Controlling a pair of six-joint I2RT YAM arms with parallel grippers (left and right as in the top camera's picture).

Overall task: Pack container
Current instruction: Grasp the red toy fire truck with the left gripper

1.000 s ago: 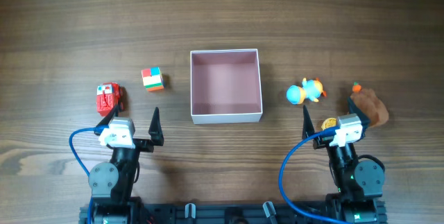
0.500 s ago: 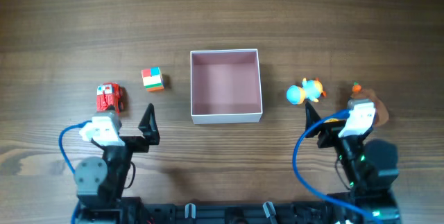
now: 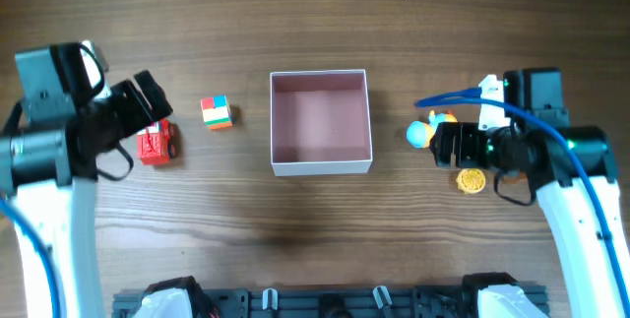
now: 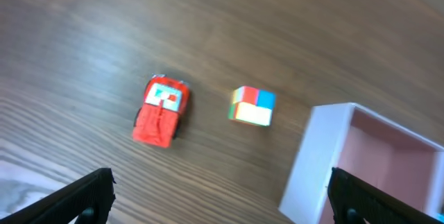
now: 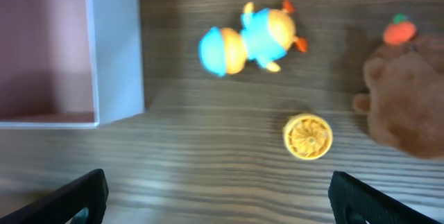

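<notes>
Wood tabletop [image 3: 295, 23]; container [image 3: 321, 167] sits at centre, nothing inside. Left jaws and right jaws both spread wide, holding nothing. Risk: blue toy [image 5: 250, 37], orange disc [image 5: 308, 136] and plush [image 5: 402, 106] lie close together, so wide jaws may knock a neighbour

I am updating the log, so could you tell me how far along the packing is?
Done: nothing; the container is empty. In hand: nothing; the left gripper and right gripper are open. To do: the red car, colour cube, blue-and-orange toy, orange disc and brown plush lie on the table.
</notes>
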